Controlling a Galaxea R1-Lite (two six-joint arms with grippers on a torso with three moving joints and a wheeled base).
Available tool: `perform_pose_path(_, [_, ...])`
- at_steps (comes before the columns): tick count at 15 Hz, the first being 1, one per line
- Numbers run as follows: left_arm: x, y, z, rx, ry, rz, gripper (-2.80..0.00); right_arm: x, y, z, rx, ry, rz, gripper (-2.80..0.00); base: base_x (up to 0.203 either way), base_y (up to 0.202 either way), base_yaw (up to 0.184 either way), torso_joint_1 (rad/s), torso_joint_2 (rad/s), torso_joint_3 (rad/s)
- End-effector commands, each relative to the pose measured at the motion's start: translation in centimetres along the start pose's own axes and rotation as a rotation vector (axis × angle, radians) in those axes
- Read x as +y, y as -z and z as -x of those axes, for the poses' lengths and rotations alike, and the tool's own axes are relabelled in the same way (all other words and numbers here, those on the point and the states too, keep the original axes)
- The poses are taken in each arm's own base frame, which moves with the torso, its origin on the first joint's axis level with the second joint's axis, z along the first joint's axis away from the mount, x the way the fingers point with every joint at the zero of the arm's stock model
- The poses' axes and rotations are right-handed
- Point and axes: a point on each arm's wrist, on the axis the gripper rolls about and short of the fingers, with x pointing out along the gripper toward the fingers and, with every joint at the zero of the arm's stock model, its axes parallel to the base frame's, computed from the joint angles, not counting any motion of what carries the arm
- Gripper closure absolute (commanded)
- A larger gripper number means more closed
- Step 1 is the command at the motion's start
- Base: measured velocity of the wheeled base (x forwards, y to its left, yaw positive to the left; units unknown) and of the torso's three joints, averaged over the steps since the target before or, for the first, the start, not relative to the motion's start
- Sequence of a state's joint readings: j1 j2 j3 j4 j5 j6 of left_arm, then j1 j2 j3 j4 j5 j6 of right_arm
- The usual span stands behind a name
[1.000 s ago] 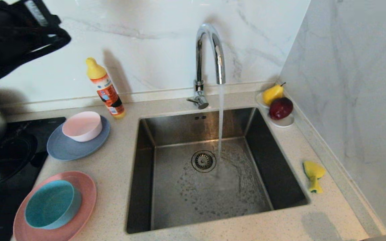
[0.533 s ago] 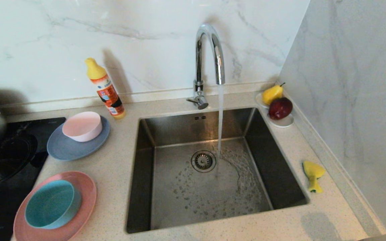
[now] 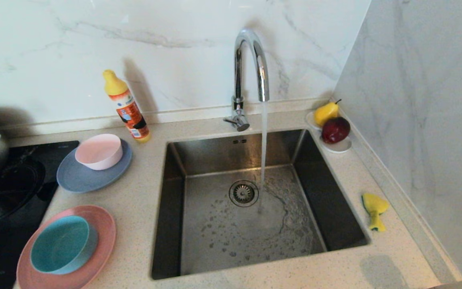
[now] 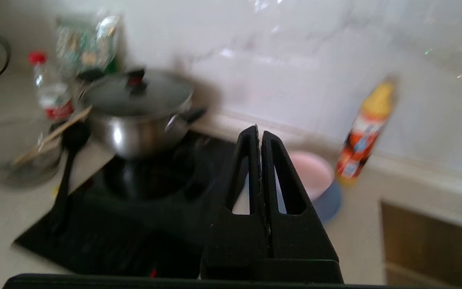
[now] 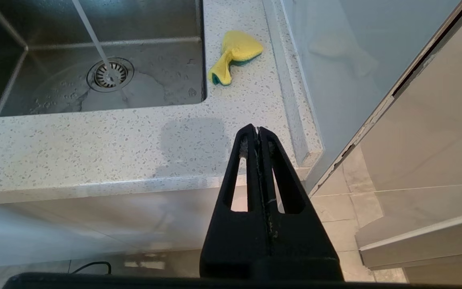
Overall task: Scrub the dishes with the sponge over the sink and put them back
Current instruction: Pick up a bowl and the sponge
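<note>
Head view. Speckled stone counter [image 3: 142,208] against a marble-patterned wall, a second wall at the right. Sink [image 3: 175,208] set in the counter; chrome tap [image 3: 251,68] running onto the basin floor beside the drain. Counter left of sink: pink bowl [image 3: 98,151] on grey-blue plate [image 3: 78,180]; teal bowl [image 3: 62,245] on salmon plate [image 3: 102,233]; orange bottle [image 3: 128,108] at the wall. Counter right of sink: sponge [image 3: 374,209], crumpled; white dish of fruit [image 3: 337,147] in the corner. Black hob [image 3: 6,192] at far left. No arm in sight.

Left wrist view. Left gripper [image 4: 260,134], fingers pressed together, empty, over the hob; lidded steel pot [image 4: 138,116] beyond.

Right wrist view. Right gripper [image 5: 257,132], fingers together, empty, off the counter's front edge, well apart from the sponge.
</note>
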State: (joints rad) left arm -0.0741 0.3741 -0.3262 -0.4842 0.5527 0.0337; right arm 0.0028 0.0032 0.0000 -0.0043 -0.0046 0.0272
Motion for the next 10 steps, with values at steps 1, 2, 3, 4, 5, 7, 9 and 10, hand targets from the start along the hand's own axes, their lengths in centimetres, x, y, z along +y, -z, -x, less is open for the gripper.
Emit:
perform_pose_path(1, [0.9,3.4,1.7,0.02,-0.01,-0.004,0.0,0.0,0.0,0.0,0.0,0.0,0.0,0.0,0.0,0.0,0.0,0.0,0.0,0.0])
perform_pose_path(2, [1.0,5.0,2.0,0.047,-0.007,-0.017,0.0,0.0,0.0,0.0,0.0,0.0,0.0,0.0,0.0,0.0,0.0,0.0,0.0,0.0])
perform_pose_path(3, [1.1,6.3,2.2,0.071,-0.001,-0.028,0.0,0.0,0.0,0.0,0.0,0.0,0.0,0.0,0.0,0.0,0.0,0.0,0.0,0.0])
perform_pose_path(4, [1.2,7.2,2.4,0.087,0.003,-0.04,0.0,0.0,0.0,0.0,0.0,0.0,0.0,0.0,0.0,0.0,0.0,0.0,0.0,0.0])
perform_pose_path(5, [1.3,7.1,2.4,0.081,-0.012,-0.041,0.0,0.0,0.0,0.0,0.0,0.0,0.0,0.0,0.0,0.0,0.0,0.0,0.0,0.0])
perform_pose_path(7, [1.6,7.0,2.9,0.054,-0.065,-0.043,0.0,0.0,0.0,0.0,0.0,0.0,0.0,0.0,0.0,0.0,0.0,0.0,0.0,0.0])
perform_pose_path(9, [2.3,7.9,4.5,0.027,-0.044,-0.052,0.0,0.0,0.0,0.0,0.0,0.0,0.0,0.0,0.0,0.0,0.0,0.0,0.0,0.0])
perform_pose_path(10, [2.6,8.6,5.2,0.04,-0.01,-0.065,0.0,0.0,0.0,0.0,0.0,0.0,0.0,0.0,0.0,0.0,0.0,0.0,0.0,0.0])
